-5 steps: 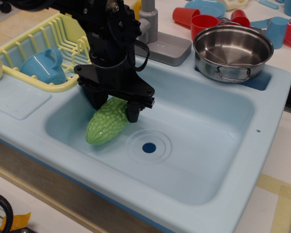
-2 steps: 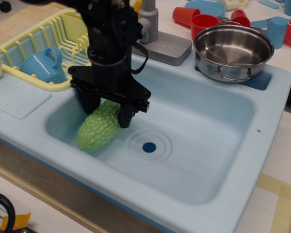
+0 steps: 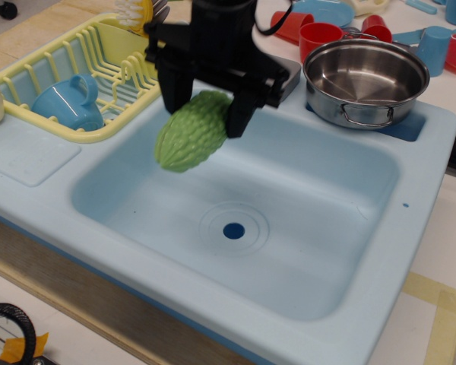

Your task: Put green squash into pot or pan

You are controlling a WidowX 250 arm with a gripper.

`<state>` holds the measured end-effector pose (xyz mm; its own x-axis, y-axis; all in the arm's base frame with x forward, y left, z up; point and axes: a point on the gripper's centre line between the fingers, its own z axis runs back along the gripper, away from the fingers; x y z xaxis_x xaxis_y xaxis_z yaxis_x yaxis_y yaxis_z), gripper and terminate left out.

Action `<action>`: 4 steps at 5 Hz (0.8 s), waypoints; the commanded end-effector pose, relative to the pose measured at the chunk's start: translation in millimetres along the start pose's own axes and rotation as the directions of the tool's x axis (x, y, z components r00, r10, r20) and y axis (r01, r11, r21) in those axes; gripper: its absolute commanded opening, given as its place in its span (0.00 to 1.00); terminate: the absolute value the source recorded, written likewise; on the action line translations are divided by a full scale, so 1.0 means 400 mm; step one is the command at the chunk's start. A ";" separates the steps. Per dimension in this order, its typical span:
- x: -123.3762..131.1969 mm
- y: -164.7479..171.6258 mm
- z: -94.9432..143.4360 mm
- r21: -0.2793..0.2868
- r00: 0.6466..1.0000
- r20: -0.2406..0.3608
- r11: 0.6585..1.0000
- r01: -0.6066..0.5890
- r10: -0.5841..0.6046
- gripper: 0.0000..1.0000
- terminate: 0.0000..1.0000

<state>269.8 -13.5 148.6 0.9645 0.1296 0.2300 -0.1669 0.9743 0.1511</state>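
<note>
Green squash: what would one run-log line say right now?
phase: carry | jaws: shut on green squash | squash: lifted above sink | pot: empty, right rear

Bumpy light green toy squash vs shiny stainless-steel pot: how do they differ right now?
The bumpy light green toy squash hangs tilted in the black gripper, above the pale blue sink basin; the shiny stainless-steel pot rests upright on the sink's back right corner. The squash is matte, ridged and oval; the pot is smooth, round and reflective. The pot is empty and ungripped.
</note>
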 end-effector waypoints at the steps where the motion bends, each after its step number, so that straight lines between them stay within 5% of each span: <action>1: 0.080 -0.102 0.121 -0.070 0.996 0.083 0.997 0.015 -0.010 0.00 0.00; 2: 0.128 -0.146 0.157 -0.065 0.992 0.107 0.995 0.071 -0.063 0.00 0.00; 4: 0.228 -0.192 0.133 -0.130 0.980 0.138 0.978 0.164 -0.146 0.00 0.00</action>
<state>361.8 -92.5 188.9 0.9541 -0.0654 0.2923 0.0540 0.9974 0.0470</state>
